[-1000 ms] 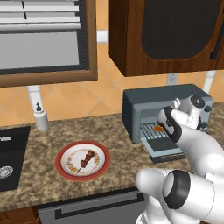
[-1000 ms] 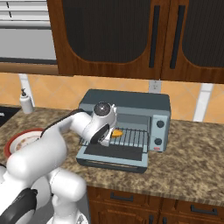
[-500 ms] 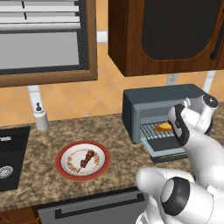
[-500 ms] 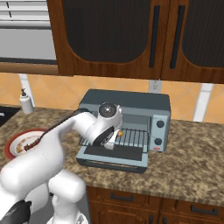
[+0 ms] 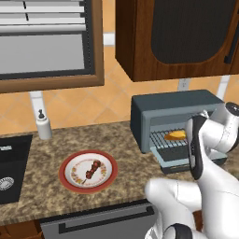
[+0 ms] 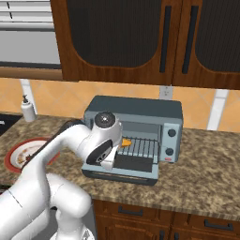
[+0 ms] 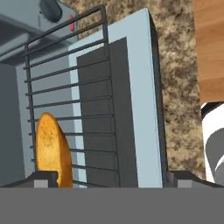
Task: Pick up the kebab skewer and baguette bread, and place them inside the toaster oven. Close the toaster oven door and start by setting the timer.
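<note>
Pincer [image 7: 107, 177] spread apart and drawn back from toaster oven [image 5: 173, 119], baguette bread [image 7: 51, 151] left on rack [image 7: 92, 105]

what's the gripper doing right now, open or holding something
Gripper: open, holding nothing. The baguette lies on the rack of the toaster oven, next to one fingertip.

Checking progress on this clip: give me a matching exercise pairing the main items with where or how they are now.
Things:
1. baguette bread
2. kebab skewer
3. toaster oven door
4. gripper

States:
A. on the red-rimmed plate
B. dropped open
C. on the wire rack
D. open, holding nothing

Pairs: 1-C, 2-A, 3-B, 4-D
</note>
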Motion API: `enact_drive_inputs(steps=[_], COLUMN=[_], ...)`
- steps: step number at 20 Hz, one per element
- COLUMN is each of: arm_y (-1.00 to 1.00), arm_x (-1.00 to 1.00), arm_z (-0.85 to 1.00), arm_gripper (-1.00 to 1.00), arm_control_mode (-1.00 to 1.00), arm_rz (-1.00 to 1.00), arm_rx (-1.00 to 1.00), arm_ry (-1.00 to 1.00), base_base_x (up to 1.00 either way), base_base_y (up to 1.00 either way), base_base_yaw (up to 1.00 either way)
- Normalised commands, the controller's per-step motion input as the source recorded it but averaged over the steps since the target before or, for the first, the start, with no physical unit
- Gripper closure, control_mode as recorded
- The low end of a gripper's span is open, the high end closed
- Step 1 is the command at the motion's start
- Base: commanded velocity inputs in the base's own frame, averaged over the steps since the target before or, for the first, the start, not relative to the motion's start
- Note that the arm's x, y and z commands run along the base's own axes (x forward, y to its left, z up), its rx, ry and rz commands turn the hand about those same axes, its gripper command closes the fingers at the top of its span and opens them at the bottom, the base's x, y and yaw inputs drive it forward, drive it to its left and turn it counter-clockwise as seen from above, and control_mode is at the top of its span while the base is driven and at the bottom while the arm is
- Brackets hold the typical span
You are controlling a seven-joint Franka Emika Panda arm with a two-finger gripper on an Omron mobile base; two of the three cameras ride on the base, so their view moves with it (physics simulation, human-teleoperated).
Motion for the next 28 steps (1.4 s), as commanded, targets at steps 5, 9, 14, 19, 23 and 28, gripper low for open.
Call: enact_drive_inputs(steps=[5,9,14,19,23,28], arm_y=[0.54,0.72,0.77,0.88,0.84,0.67], arm_x=[-0.50,-0.54,-0.53,-0.36,-0.09,0.00], arm_z=[0.27,0.21,0.21,0.10,0.00,0.00], arm_gripper=[-1.00,-1.00,-1.00,-1.00,-1.00,-1.00], arm_control_mode=[-1.00,-1.00,-1.00,-1.00,-1.00,-1.00], arm_rz=[0.11,0.11,0.10,0.12,0.14,0.18], arm_rx=[-0.02,-0.04,-0.07,-0.05,-0.04,-0.01], arm_ry=[0.13,0.11,0.16,0.14,0.10,0.10], base_base_x=[0.00,0.00,0.00,0.00,0.00,0.00], base_base_y=[0.00,0.00,0.00,0.00,0.00,0.00], base_base_yaw=[0.00,0.00,0.00,0.00,0.00,0.00])
